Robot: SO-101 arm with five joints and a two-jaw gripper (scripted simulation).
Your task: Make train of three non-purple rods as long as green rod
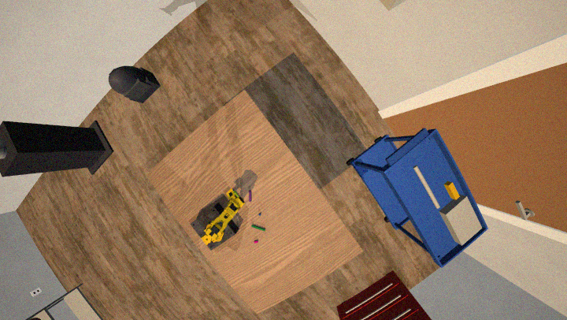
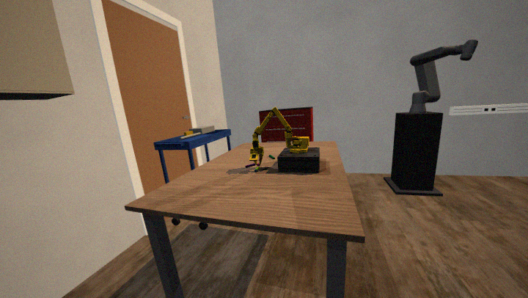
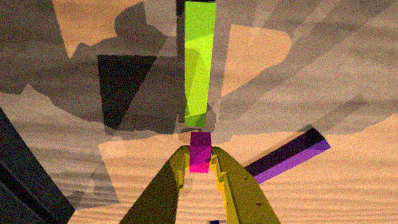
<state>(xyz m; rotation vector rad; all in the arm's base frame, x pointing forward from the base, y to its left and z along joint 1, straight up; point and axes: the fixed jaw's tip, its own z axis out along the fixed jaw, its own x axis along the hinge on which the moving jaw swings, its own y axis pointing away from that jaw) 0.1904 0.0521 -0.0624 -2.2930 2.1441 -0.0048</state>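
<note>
In the wrist view my gripper [image 3: 200, 161] is shut on a short magenta rod [image 3: 200, 152]. The rod's far end points at the near end of a lime rod [image 3: 199, 65], which lies flat on the table straight ahead. A small shadowed gap shows between them; I cannot tell if they touch. A purple rod [image 3: 287, 156] lies at a slant to the right. From above, the gripper [image 1: 236, 195] is beside the purple rod [image 1: 250, 195]. The green rod [image 1: 257, 227], a tiny blue rod [image 1: 260, 213] and another magenta rod [image 1: 256, 240] lie apart on the table.
The arm stands on a black base block [image 2: 298, 159] on the wooden table. A blue cart [image 1: 420, 191], a red drawer cabinet [image 2: 286, 123] and a grey arm on a black pedestal [image 2: 416, 147] stand off the table.
</note>
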